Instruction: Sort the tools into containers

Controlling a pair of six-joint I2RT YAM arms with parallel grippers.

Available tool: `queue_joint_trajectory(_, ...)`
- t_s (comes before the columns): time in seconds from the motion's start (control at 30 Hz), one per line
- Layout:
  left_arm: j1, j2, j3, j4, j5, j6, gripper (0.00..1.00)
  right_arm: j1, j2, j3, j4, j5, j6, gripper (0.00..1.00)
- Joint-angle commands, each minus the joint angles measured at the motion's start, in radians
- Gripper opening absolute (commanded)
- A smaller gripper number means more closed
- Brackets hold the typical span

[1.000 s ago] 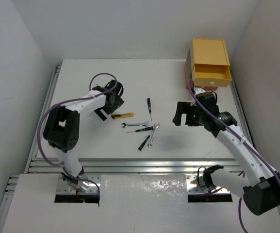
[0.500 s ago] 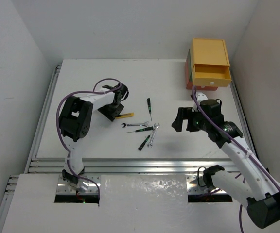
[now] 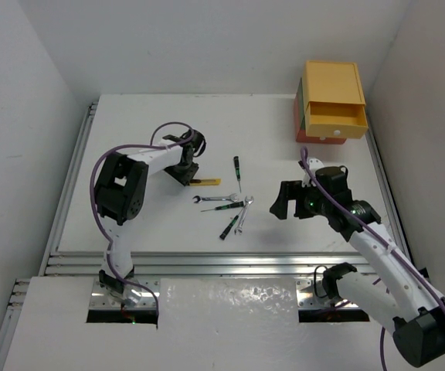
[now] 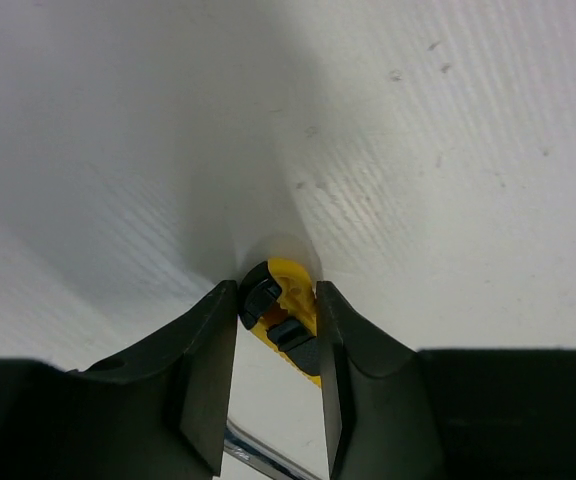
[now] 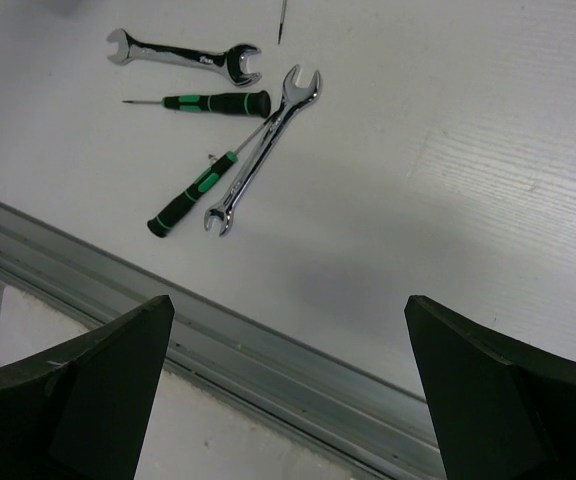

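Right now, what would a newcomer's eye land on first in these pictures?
The bright yellow drawer at the far right corner of the table stands out most. Next, the left jaws are shut on the yellow-black utility knife left of centre, while silver wrenches and black-green screwdrivers lie huddled mid-table. The right jaws hang wide open just right of that huddle.
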Motion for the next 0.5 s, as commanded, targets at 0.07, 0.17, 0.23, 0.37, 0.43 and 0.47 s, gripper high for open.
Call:
queue_joint_trajectory(0.07, -0.009, 0.007, 0.006, 0.107, 0.045, 0.019, 0.13, 0.007, -0.024, -0.015, 0.05, -0.038, -0.001, 0.99)
queue_joint_trajectory(0.17, -0.009, -0.024, -0.017, 0.151, 0.042, 0.051, 0.0, 0.007, -0.029, -0.018, 0.051, -0.041, -0.001, 0.99)
queue_joint_trajectory(0.23, -0.009, -0.056, -0.037, 0.194, 0.039, 0.07, 0.0, 0.007, -0.029, -0.022, 0.053, -0.04, -0.006, 0.99)
queue_joint_trajectory(0.37, -0.009, -0.12, -0.063, 0.225, 0.028, 0.094, 0.0, 0.007, -0.024, -0.031, 0.059, -0.038, -0.009, 0.99)
queue_joint_trajectory(0.43, -0.011, -0.166, -0.092, 0.245, 0.025, 0.116, 0.0, 0.007, -0.021, -0.05, 0.102, -0.062, -0.012, 0.99)
queue_joint_trajectory(0.47, -0.011, -0.182, -0.105, 0.268, 0.026, 0.123, 0.0, 0.008, -0.019, -0.06, 0.128, -0.107, -0.014, 0.99)
